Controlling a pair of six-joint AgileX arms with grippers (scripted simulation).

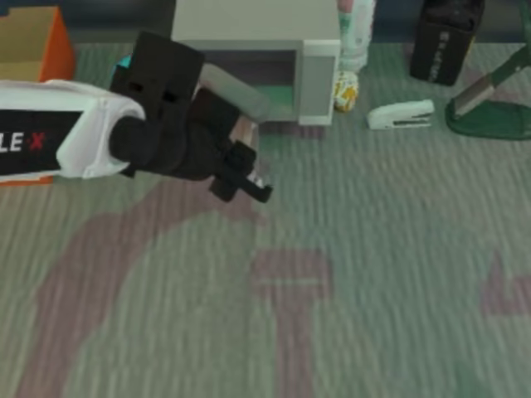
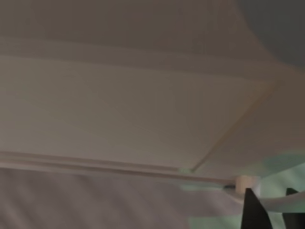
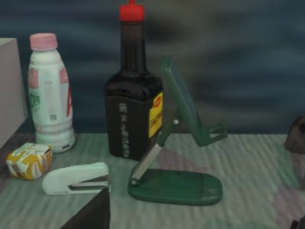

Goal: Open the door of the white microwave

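The white microwave [image 1: 257,29] stands at the back of the table, left of centre. Its door [image 1: 236,91] is swung outward to the left, which bares the cavity [image 1: 278,83] beside the grey control panel [image 1: 315,83]. My left gripper [image 1: 249,181] sits at the door's free edge and is shut on it. In the left wrist view the door [image 2: 119,109] fills the picture, and a pale strip of its edge runs between my two dark fingertips [image 2: 252,210]. The left gripper [image 2: 271,212] shows only at its tips. My right gripper [image 3: 195,224] is open, parked off the top view facing the table's right-hand objects.
An orange cardboard box [image 1: 33,41] stands at the back left behind my left arm. Right of the microwave are a white-and-pink bottle [image 1: 355,33], a small yellow packet [image 1: 345,91], a white stapler [image 1: 401,114], a dark sauce bottle [image 1: 448,37] and a green stand [image 1: 489,108].
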